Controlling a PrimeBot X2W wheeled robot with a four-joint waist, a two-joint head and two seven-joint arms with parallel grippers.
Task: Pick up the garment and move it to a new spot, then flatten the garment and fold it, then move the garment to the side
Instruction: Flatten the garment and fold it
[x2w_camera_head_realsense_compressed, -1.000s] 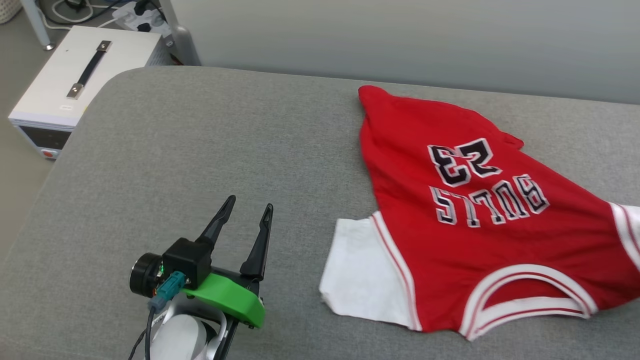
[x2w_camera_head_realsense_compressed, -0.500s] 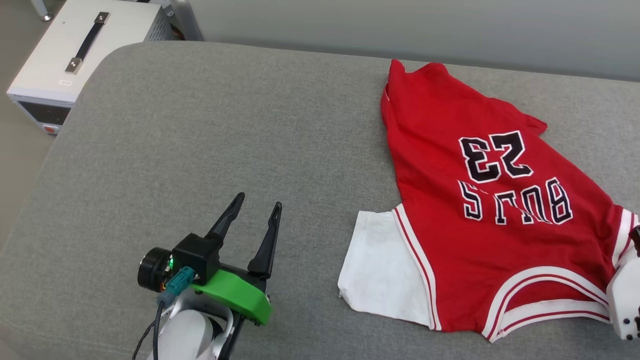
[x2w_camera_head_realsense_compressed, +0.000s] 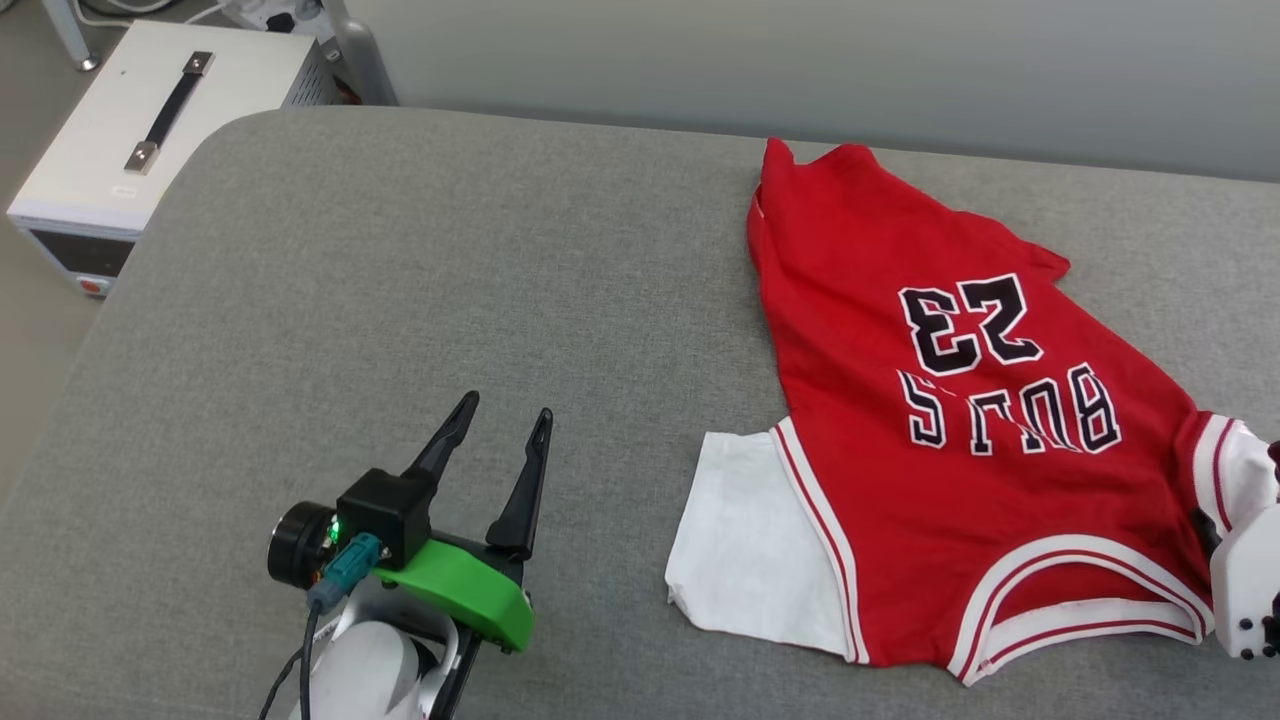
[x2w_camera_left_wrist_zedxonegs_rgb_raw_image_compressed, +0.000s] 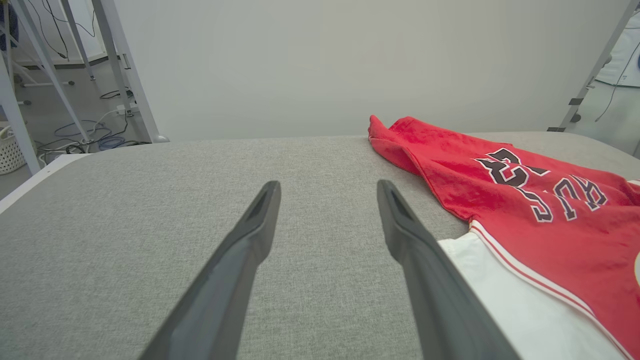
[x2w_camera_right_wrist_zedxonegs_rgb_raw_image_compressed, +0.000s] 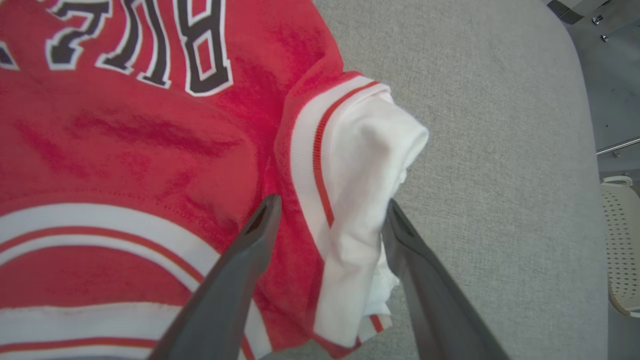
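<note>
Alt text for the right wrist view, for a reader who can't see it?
The right gripper, fingers open, straddles the bunched white sleeve of the garment, a red jersey lying on a grey padded surface. Black, white-edged lettering shows at upper left.

grey padded surface (x2w_camera_head_realsense_compressed: 400, 300), red garment (x2w_camera_head_realsense_compressed: 850, 420) spread on its right side, lettering up

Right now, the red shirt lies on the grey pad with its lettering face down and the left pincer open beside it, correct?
No: the lettering faces up, as the head view shows. The shirt does lie on the grey pad, with the left pincer open beside it.
</note>
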